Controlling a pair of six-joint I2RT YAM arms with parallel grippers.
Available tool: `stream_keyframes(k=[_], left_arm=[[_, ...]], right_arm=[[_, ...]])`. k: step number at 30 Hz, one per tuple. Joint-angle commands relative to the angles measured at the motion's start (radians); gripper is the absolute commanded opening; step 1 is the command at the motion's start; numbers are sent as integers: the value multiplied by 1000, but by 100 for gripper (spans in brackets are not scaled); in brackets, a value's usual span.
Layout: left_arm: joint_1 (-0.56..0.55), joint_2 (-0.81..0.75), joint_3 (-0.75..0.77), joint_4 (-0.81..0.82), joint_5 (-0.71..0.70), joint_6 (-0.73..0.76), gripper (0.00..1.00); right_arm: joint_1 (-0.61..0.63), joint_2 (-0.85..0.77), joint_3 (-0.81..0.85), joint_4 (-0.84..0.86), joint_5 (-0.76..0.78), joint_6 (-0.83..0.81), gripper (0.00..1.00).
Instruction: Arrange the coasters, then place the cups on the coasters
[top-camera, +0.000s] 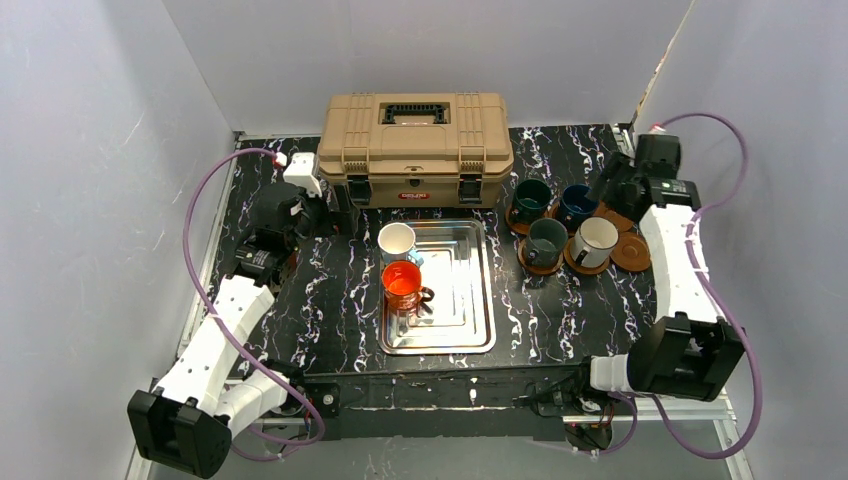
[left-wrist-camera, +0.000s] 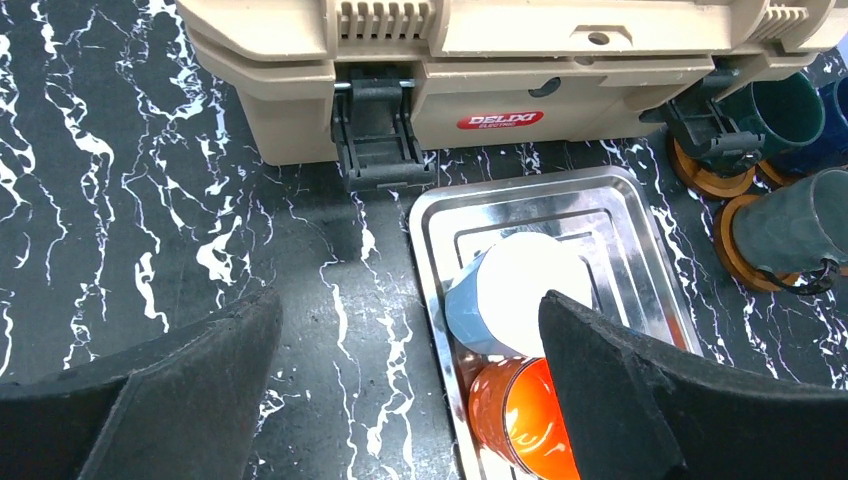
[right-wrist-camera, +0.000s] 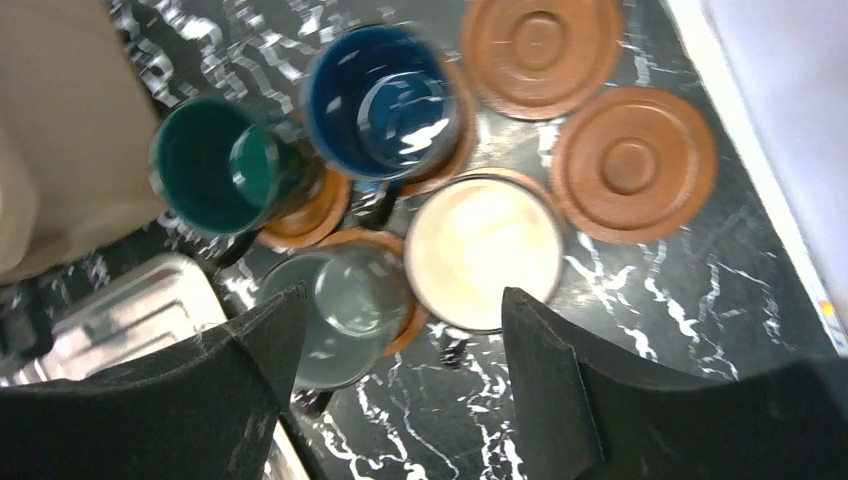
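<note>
Four cups stand on coasters at the right: dark teal (right-wrist-camera: 215, 165), navy (right-wrist-camera: 385, 100), cream (right-wrist-camera: 485, 250) and grey-green (right-wrist-camera: 335, 300). Beside them lie two bare brown coasters (right-wrist-camera: 540, 50) (right-wrist-camera: 632, 162). My right gripper (right-wrist-camera: 400, 300) hovers open above the cream and grey-green cups, nothing between its fingers. A white cup (top-camera: 397, 241) and an orange cup (top-camera: 403, 283) stand on the steel tray (top-camera: 470, 300). My left gripper (left-wrist-camera: 410, 300) is open and empty, well above the table, left of the tray, near the white cup (left-wrist-camera: 515, 295) and orange cup (left-wrist-camera: 520, 415).
A tan toolbox (top-camera: 415, 145) stands at the back centre, just behind the tray. Grey walls close in the table on the left, back and right. The right arm (top-camera: 672, 255) runs along the right edge beside the coasters.
</note>
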Motion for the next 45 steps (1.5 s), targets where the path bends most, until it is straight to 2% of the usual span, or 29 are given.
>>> stream_keyframes(k=[1, 11, 26, 39, 45], left_arm=[[-4, 15, 12, -1, 40, -16, 98], [-4, 13, 13, -1, 45, -23, 98], [-4, 8, 15, -5, 25, -12, 98], [-4, 6, 16, -6, 30, -14, 98], [-4, -8, 18, -9, 18, -7, 98]], right_arm=[[158, -24, 64, -11, 13, -26, 78], [463, 34, 91, 4, 33, 18, 73], [861, 366, 329, 72, 19, 37, 73], [989, 616, 535, 16, 29, 24, 71], [1015, 683, 594, -35, 64, 7, 65]])
